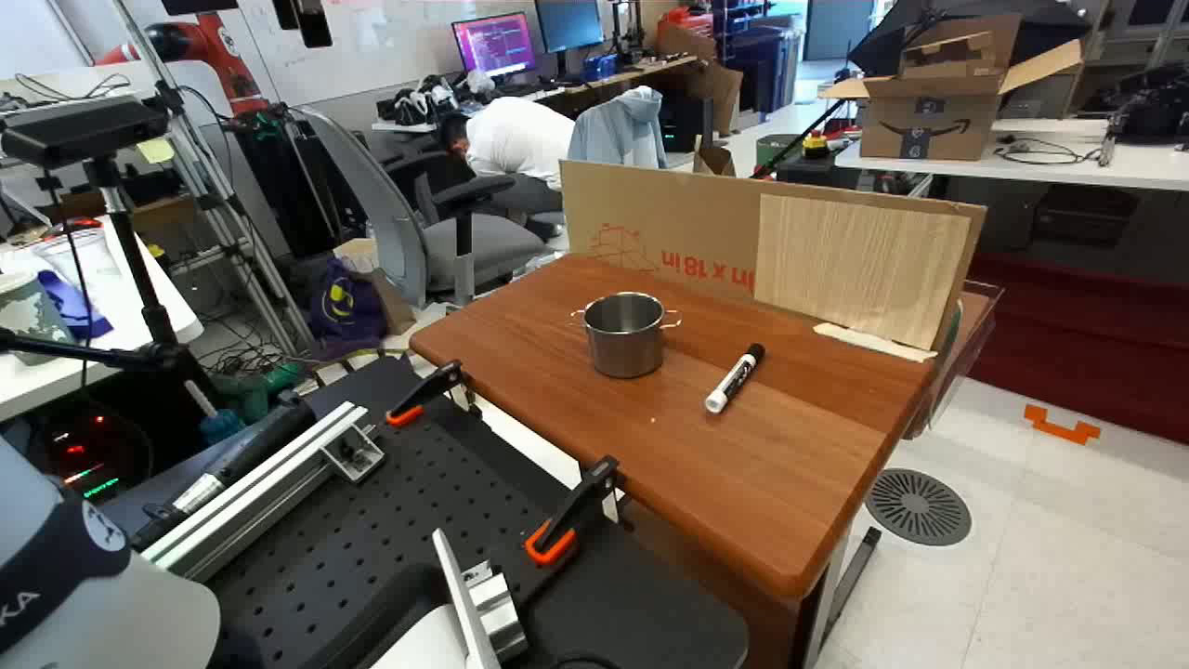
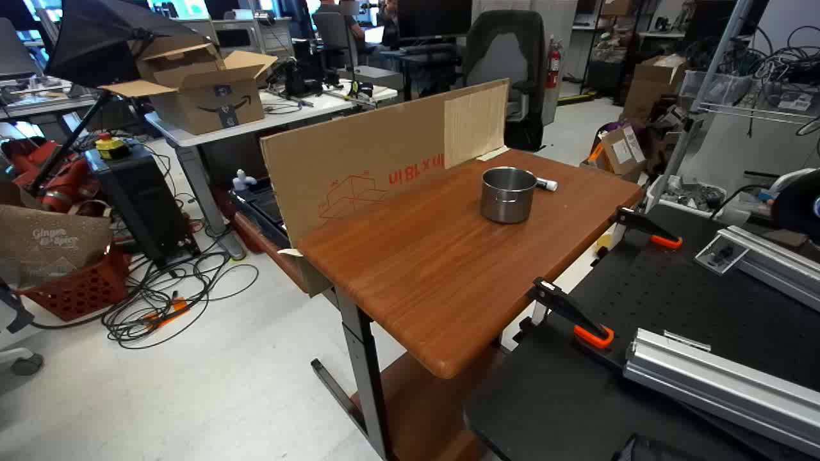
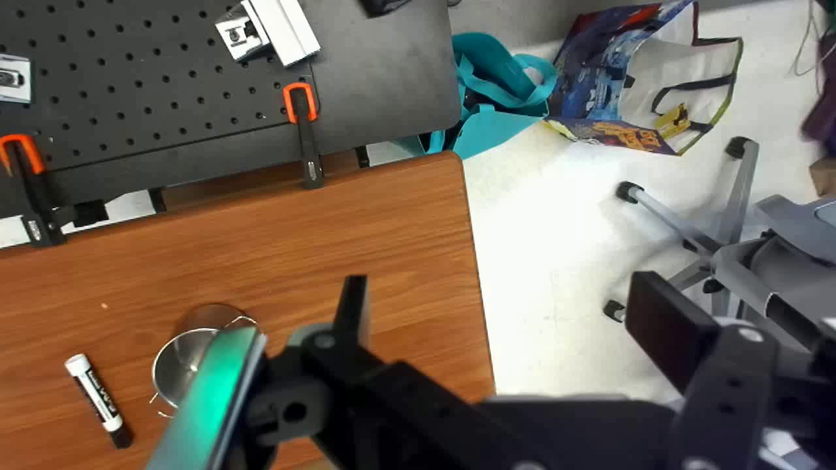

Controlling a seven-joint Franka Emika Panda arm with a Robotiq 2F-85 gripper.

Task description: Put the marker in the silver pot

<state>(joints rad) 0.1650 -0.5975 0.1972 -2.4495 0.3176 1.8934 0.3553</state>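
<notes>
The gripper (image 3: 499,297) is spread wide with nothing held. Below it and to its left in the wrist view, the silver pot (image 3: 175,369) is set on the wooden table (image 3: 228,261); farther out on that same side the marker (image 3: 98,395) is laid flat. Presumably light, stiff, slick and prone to roll, it is best gripped squarely across mid-barrel.

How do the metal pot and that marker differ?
The silver pot is wide and open-topped; the marker is slim. The pot stands upright; the marker lies flat. The pot is shiny grey; the marker is black and white. Both rest on the brown table.
</notes>
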